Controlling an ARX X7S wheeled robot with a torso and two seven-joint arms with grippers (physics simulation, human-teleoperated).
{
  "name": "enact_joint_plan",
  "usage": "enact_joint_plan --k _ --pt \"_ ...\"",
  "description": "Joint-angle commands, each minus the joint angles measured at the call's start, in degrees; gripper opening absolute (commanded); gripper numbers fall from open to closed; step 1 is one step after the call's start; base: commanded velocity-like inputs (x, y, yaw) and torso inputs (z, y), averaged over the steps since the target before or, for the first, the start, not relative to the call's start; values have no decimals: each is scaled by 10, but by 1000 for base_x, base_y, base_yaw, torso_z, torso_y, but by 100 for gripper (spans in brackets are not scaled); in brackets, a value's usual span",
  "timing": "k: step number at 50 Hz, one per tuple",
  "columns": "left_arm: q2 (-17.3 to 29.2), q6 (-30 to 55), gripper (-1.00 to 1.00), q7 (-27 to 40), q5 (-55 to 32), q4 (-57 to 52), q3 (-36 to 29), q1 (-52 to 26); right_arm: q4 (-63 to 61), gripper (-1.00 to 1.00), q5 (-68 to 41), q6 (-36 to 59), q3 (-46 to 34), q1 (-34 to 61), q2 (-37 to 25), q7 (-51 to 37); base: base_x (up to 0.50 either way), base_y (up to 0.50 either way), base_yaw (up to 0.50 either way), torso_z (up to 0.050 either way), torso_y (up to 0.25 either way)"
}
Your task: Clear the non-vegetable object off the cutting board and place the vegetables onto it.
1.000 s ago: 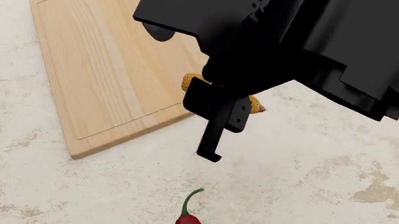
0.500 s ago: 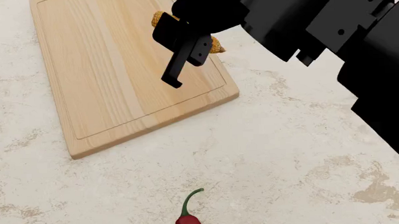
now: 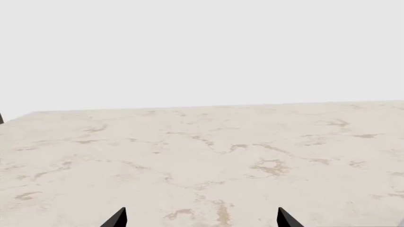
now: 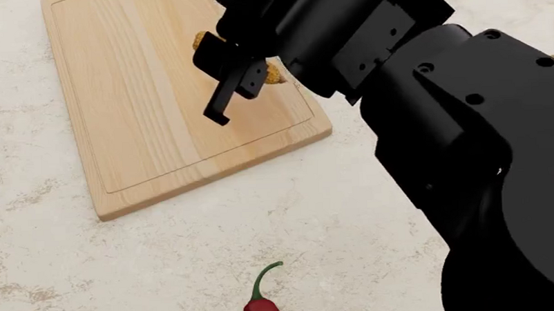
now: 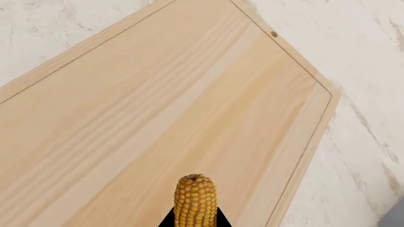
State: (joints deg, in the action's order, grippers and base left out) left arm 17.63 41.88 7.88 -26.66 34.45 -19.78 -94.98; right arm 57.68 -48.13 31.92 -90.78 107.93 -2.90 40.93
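Note:
The corn cob [image 5: 195, 201] is clamped lengthwise in my right gripper [image 5: 195, 223], hanging over the light-wood cutting board [image 5: 158, 104]. In the head view, the right gripper [image 4: 237, 65] is above the board's [image 4: 118, 106] right half. The corn's yellow ends [image 4: 272, 75] stick out on both sides of the fingers. The dark-red chilli [image 4: 261, 305] with its green stem lies on the counter below the board. My left gripper [image 3: 202, 220] is open over bare marble, and only its two black fingertips [image 3: 117, 218] show. The non-vegetable object is out of view.
My large black right arm [image 4: 461, 142] fills the right side of the head view and hides the counter there. Beige marbled counter [image 4: 353, 222] surrounds the board. The counter's far edge [image 3: 202, 108] shows in the left wrist view.
My right arm carried the corn up and to the left, from beside the board's right corner to over the board. The chilli and the board stayed where they were.

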Motion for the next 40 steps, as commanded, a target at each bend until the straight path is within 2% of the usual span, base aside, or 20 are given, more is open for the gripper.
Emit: enact_joint_plan --k 1,2,3,15,19,23,30,34,40 --pt "-9 -6 100 -16 8 2 12 0 34 -100 48 -20 27 -18 29 27 0 0 0 0 0" --pt "-8 -5 100 -15 8 0 12 0 33 -100 49 -19 29 -18 29 26 0 0 0 0 0" --pt "-8 -5 100 -15 8 0 13 1 32 100 51 -20 29 -19 29 25 0 0 0 0 0" --pt "-5 -3 100 -13 8 -8 11 4 29 100 65 -11 34 -4 27 25 0 0 0 0 0" --pt "-4 -5 100 -12 8 -7 11 6 -64 100 33 62 51 23 -18 -8 0 0 0 0 0" --pt "-5 -5 100 -13 8 -4 11 3 -248 100 -18 166 66 43 -104 -74 0 0 0 0 0" --pt "-10 6 100 -11 5 -14 8 -7 -395 100 -91 273 103 76 -184 -146 0 0 0 0 0" --pt "-12 6 100 -12 5 -12 7 -11 -427 100 -118 304 122 82 -204 -175 0 0 0 0 0" --pt "-15 12 100 -10 3 -17 6 -14 -520 100 -244 415 195 88 -242 -307 0 0 0 0 0"
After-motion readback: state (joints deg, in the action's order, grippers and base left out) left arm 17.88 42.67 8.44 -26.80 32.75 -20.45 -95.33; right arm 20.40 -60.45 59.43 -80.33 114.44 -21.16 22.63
